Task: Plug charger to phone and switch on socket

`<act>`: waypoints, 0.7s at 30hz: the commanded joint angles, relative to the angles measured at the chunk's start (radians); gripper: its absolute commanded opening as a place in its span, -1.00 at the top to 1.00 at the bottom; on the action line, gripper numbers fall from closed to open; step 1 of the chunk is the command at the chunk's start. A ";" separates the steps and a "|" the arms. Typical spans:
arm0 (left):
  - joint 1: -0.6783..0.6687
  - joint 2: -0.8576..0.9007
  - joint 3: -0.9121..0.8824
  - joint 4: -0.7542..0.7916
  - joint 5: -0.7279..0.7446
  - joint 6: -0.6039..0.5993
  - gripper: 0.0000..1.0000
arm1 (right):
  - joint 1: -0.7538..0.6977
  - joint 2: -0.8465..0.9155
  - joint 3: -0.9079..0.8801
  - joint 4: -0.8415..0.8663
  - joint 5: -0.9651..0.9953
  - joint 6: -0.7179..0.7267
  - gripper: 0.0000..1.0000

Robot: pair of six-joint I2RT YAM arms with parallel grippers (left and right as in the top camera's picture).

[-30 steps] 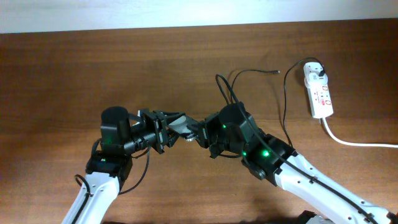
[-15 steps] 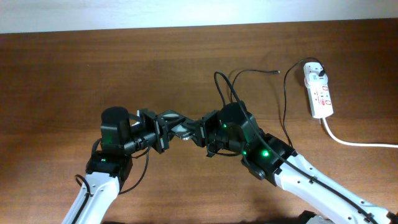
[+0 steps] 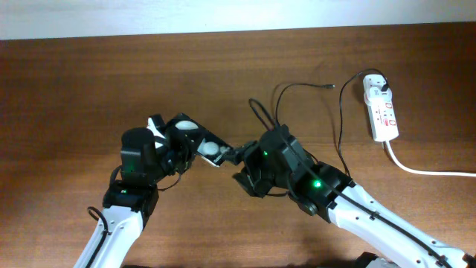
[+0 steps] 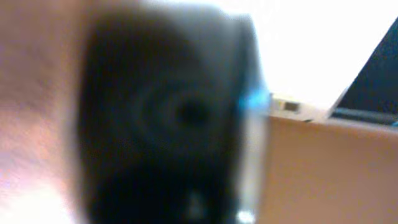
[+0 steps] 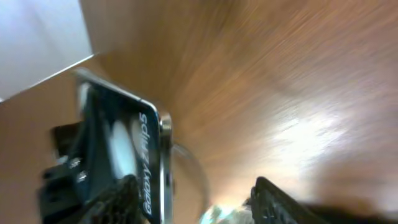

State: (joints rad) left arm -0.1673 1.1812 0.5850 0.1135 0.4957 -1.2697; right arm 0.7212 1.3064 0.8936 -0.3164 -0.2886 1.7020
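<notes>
The phone, black with two white round patches, is held tilted above the table, with my left gripper shut on it. In the left wrist view it is only a dark blur filling much of the frame. My right gripper stands open just right of the phone, which shows edge-on with white lettering beside its left finger. The charger is a thin black cable looping on the table, its connector tip lying free. Its white plug sits in the socket at the far right.
A thick white cord runs from the socket off the right edge. The charger's loop lies just behind my right wrist. A white wall borders the table's far edge.
My right gripper has let go of the phone and opened, drawing back slightly. My left gripper has shut on the phone and swung it to the left.
</notes>
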 commanded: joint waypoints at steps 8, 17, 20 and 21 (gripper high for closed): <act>0.000 0.172 0.126 0.058 0.197 0.447 1.00 | 0.004 -0.002 0.010 -0.474 0.410 -0.387 -0.54; 0.000 0.550 0.286 -0.082 0.583 0.547 1.00 | 0.004 -0.002 0.010 -0.605 0.489 -0.387 -0.99; 0.000 0.554 0.286 -0.271 0.582 0.668 1.00 | 0.004 -0.002 0.010 -0.633 0.488 -0.387 -0.98; 0.000 0.554 0.286 -0.329 0.583 0.713 1.00 | 0.004 -0.002 0.010 -0.638 0.487 -0.387 -0.98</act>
State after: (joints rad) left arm -0.1680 1.7393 0.8585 -0.1493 1.0149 -0.6979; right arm 0.7212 1.3064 0.8997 -0.9459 0.1761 1.3193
